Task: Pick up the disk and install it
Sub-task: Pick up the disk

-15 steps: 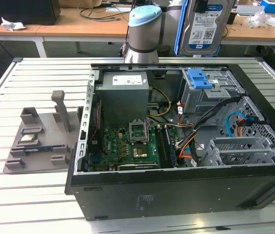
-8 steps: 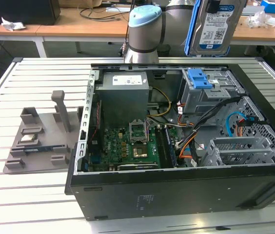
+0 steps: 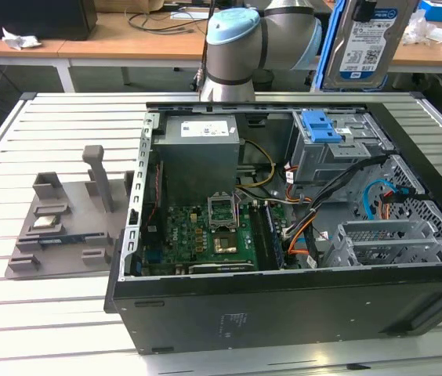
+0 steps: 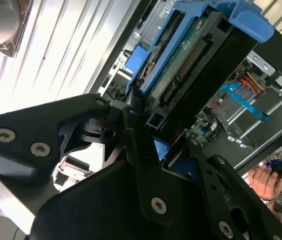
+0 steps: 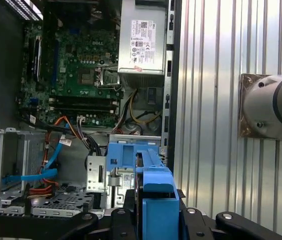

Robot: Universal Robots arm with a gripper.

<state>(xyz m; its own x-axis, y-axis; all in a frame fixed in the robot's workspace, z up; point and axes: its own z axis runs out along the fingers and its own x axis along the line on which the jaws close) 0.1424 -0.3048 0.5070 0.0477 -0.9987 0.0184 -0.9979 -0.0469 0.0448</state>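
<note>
One black gripper [image 5: 156,212] is clamped on the blue carrier bracket of one disk [image 3: 360,45]. The disk is a flat silver drive with a white-and-blue label. It hangs upright above one open computer case [image 3: 284,313], near the case's grey drive cage [image 3: 338,153].

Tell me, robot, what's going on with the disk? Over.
Gripper shut on silver rectangular disk in blue plastic carrier. Disk held above open black computer case, not yet installed. Black cable crosses grey metal drive cage.
</note>
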